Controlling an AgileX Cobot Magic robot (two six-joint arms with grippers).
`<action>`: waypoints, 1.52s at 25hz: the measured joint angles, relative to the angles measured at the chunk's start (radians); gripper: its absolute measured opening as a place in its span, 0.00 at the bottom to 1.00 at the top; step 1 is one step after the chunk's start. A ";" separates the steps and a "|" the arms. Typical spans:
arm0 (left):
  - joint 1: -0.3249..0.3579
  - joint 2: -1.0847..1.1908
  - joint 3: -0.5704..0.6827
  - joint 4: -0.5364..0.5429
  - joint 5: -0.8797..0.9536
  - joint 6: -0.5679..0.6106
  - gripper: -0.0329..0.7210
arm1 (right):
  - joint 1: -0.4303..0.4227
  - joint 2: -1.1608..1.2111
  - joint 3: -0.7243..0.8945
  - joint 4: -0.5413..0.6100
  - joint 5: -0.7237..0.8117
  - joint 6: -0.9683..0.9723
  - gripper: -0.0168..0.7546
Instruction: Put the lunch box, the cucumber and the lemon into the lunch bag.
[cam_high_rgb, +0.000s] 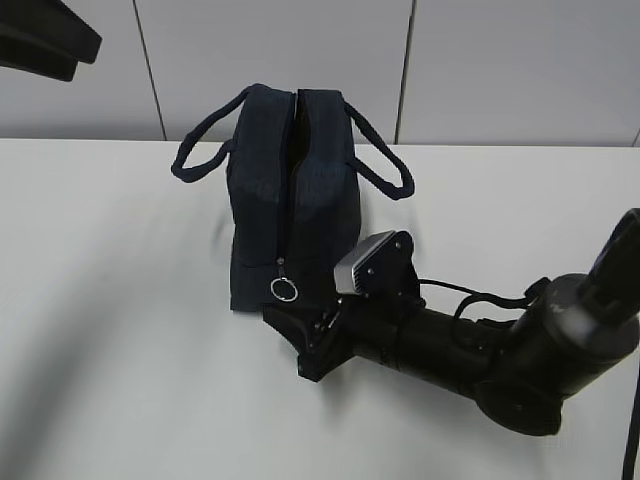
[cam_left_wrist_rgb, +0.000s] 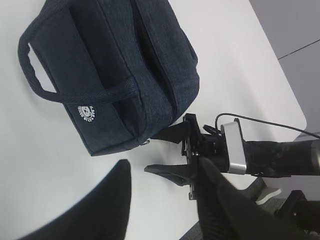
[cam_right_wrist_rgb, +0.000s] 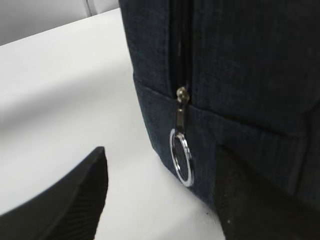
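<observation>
This is looking like a lab or robot test room, not a home. A plain white table (cam_high_rgb: 120, 300) is spreading out under the right gripper (cam_high_rgb: 300, 340) and a navy bag, and pale grey wall panels (cam_high_rgb: 270, 60) with thin dark seams are running behind it. Black robot arms (cam_high_rgb: 480, 350) with a wrist camera and loose cabling are working over the table.

Black tubular right arm (cam_high_rgb: 480, 355), silver wrist camera housing (cam_high_rgb: 362, 268), thin black cable, ribbed black pincer fingers (cam_right_wrist_rgb: 60, 200).
</observation>
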 joint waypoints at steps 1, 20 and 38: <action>0.000 0.000 0.000 0.000 0.000 0.000 0.43 | 0.000 0.000 -0.006 0.000 0.001 0.002 0.66; 0.000 0.000 0.000 0.000 0.000 0.000 0.43 | 0.000 0.002 -0.053 -0.074 0.049 0.114 0.66; 0.000 0.000 0.000 0.000 0.000 0.000 0.43 | 0.000 0.064 -0.087 -0.088 -0.004 0.117 0.66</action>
